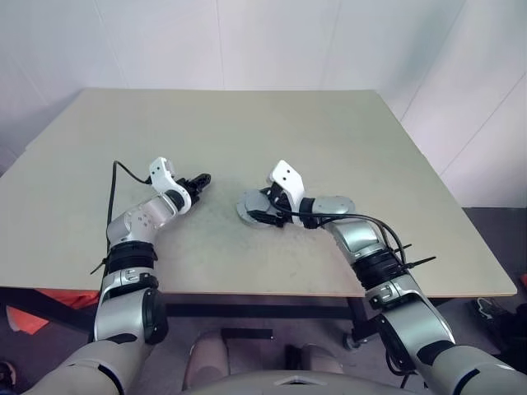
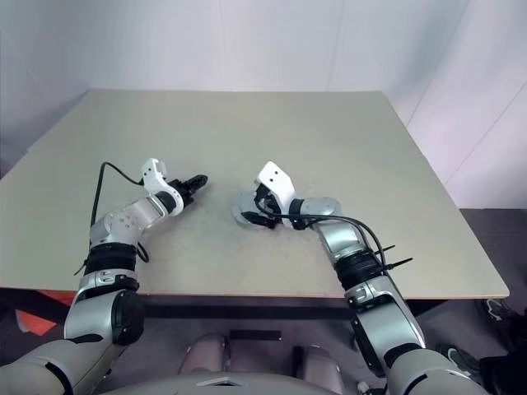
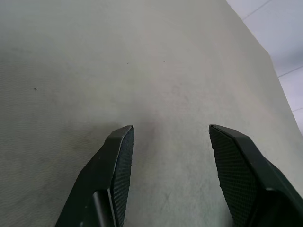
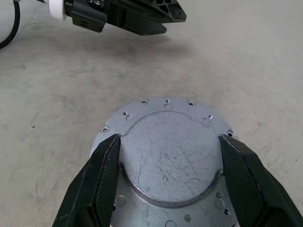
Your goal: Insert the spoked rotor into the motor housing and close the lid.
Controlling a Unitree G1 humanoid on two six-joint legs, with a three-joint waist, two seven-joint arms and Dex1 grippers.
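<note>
**Supervisor:** Report status, largest item first.

**Operator:** I see the surface carrying one assembly near its middle. From the right wrist view it is a flat grey metal disc with a raised round centre and small holes around its rim. I read this as the lid, lying flat.

**Supervisor:** Rotor and housing?

**Operator:** I cannot see the windings or the spoked wheel. If they sit beneath the disc, insertion is done, but I cannot confirm that.

**Supervisor:** Tool states?

**Operator:** My right tool has its fingers apart, straddling the raised centre, one on each side; I cannot tell whether the pads press it. My left tool is spread with nothing between its fingers, near the disc over bare surface.

**Supervisor:** Remaining work?

**Operator:** In my judgement, seating and confirming lid closure.
</note>
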